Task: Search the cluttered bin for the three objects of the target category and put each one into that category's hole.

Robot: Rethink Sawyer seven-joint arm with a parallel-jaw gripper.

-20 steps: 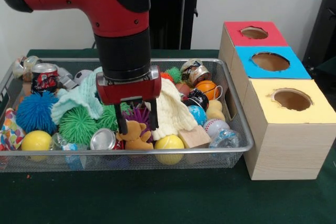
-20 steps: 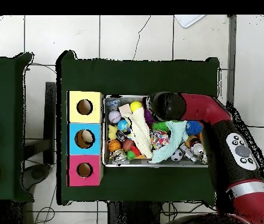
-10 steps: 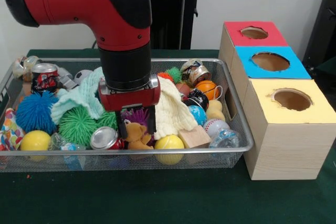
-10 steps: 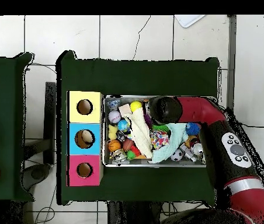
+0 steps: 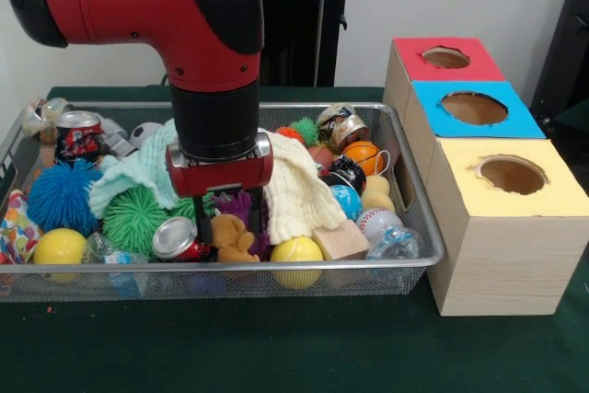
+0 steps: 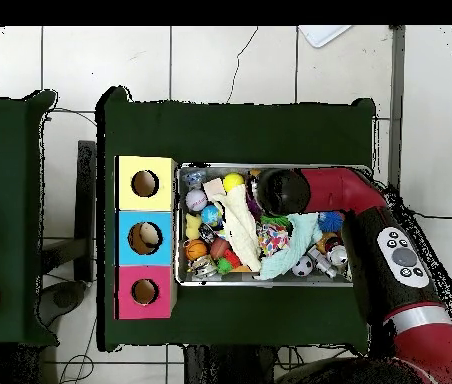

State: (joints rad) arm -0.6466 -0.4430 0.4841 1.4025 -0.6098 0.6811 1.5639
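- The red arm (image 5: 184, 6) is reaching down into the wire bin (image 5: 276, 275), toward its 6 o'clock edge in the front view.
- The three holed boxes (image 5: 512, 175) are waiting at the bin's 3 o'clock.
- The gripper (image 5: 230, 225) is hanging released, jaws spread either side of the brown teddy bear (image 5: 230, 233), probably the target.
- Closing well means squeezing the bear's body only, while avoiding the cream cloth (image 5: 294, 195) at its 2 o'clock and the tipped can (image 5: 175, 238) at its 9 o'clock.
- The can is showing print, but it is not readable.
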